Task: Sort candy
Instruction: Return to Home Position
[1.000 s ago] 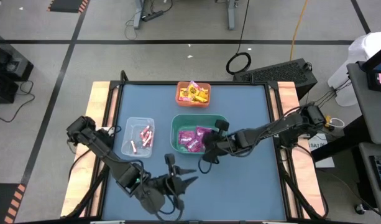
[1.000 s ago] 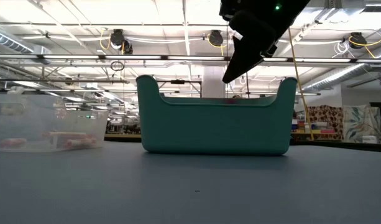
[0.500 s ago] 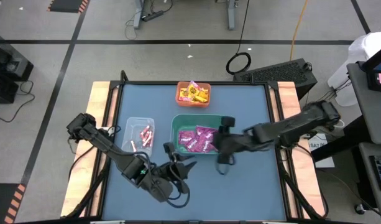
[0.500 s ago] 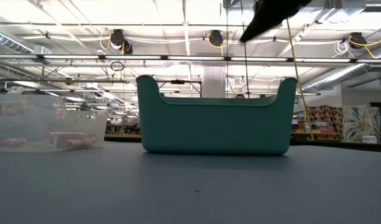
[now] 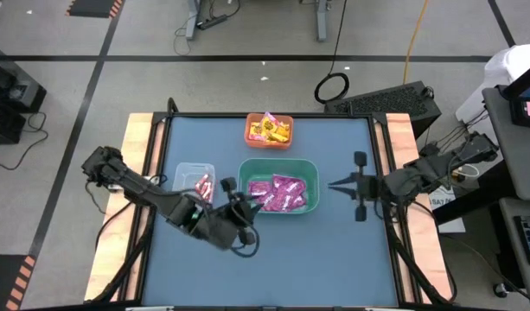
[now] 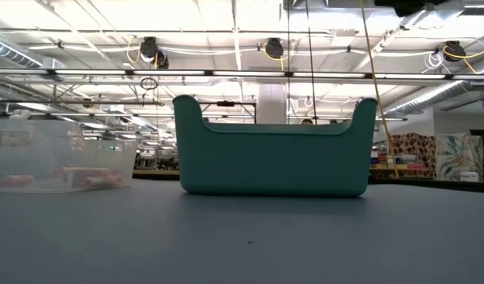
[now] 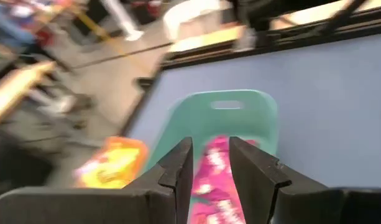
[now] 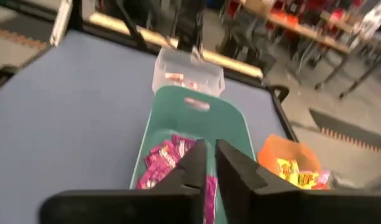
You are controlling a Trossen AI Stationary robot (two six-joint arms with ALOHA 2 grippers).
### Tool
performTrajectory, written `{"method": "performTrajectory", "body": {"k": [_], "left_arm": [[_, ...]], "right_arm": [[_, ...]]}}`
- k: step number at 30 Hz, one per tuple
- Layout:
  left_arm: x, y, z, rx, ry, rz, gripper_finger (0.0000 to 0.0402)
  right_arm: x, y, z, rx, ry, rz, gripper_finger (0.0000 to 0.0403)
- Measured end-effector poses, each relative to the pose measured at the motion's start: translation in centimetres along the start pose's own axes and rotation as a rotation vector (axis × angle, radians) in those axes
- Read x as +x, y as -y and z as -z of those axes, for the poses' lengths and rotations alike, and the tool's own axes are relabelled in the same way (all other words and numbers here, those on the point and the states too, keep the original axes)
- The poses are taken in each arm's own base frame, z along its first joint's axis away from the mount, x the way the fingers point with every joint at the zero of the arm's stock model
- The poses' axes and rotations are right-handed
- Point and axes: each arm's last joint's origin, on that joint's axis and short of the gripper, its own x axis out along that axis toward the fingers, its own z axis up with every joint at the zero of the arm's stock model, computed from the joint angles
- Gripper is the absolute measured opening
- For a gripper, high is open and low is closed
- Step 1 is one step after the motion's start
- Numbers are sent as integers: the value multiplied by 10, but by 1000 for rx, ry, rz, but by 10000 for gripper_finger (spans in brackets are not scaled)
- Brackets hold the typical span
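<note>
Holding magenta candy [image 5: 282, 192], the green bin [image 5: 277, 161] stands beside the clear bin [image 5: 188, 169].

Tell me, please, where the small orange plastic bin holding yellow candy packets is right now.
In the high view, the orange bin sits at the middle of the upper edge of the table, just above the green plastic bin.

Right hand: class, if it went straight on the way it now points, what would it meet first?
Most likely the green bin, at its near wall; the right hand points straight at it. If it rides above the rim, the pink candy inside.
</note>
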Motion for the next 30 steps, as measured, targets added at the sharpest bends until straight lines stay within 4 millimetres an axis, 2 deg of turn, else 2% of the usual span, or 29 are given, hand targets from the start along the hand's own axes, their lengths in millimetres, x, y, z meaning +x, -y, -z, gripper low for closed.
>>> {"method": "performTrajectory", "body": {"k": [2, 5, 10, 15, 23, 30], "left_arm": [[11, -2, 9, -18, 20, 92, 111], [18, -8, 22, -58, 84, 188, 111], [13, -28, 38, -145, 204, 220, 111], [0, -39, 59, -171, 303, 240, 111], [3, -58, 89, -156, 301, 226, 111], [14, -69, 99, -160, 297, 274, 111]], "right_arm": [[-6, 2, 14, 9, 51, 6, 6], [-10, 1, 33, 7, 112, -15, 9], [-9, -6, 59, 7, 170, -96, 4], [-6, -10, 75, 22, 208, -91, 3], [-7, -10, 76, 29, 213, -91, 1], [-6, -10, 80, 45, 182, -100, 1]]}}
